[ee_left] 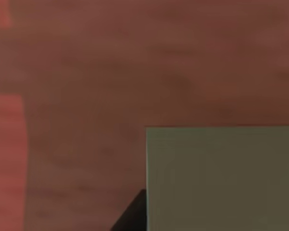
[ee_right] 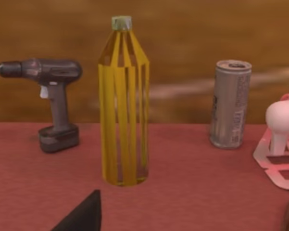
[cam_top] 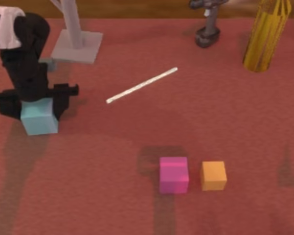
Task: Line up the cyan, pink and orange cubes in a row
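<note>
With the left gripper [cam_top: 39,105] low over the cyan cube [cam_top: 39,119] at table left, finger state can't be told, so grip it square and carry it right, setting it just left of the pink cube [cam_top: 174,174] and orange cube [cam_top: 214,176].

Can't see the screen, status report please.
Left claw down on the blue cube, far left. Pink cube and orange cube side by side. Right arm out of view. Nothing between.
</note>
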`<control>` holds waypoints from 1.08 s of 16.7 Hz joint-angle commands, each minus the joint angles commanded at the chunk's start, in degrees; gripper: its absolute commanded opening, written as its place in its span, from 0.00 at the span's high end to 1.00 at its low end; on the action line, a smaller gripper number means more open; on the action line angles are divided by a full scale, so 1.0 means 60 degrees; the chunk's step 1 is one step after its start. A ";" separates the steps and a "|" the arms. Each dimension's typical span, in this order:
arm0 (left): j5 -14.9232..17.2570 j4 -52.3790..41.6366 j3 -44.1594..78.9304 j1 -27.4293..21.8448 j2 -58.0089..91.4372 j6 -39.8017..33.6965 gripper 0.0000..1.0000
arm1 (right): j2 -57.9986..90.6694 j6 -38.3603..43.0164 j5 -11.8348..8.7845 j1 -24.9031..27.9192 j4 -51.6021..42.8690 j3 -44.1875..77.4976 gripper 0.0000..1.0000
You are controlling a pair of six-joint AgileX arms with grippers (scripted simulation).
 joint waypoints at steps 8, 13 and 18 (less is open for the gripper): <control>-0.0007 -0.2230 0.1492 0.0180 -0.0722 -0.0029 1.00 | 0.0000 0.0000 0.0000 0.0000 0.0000 0.0000 0.00; -0.0011 -0.2229 0.1473 0.0108 -0.0722 -0.0029 1.00 | 0.0000 0.0000 0.0000 0.0000 0.0000 0.0000 0.00; -0.0015 -0.2094 0.0468 -0.1360 -0.1599 -0.1163 1.00 | 0.0000 0.0000 0.0000 0.0000 0.0000 0.0000 0.00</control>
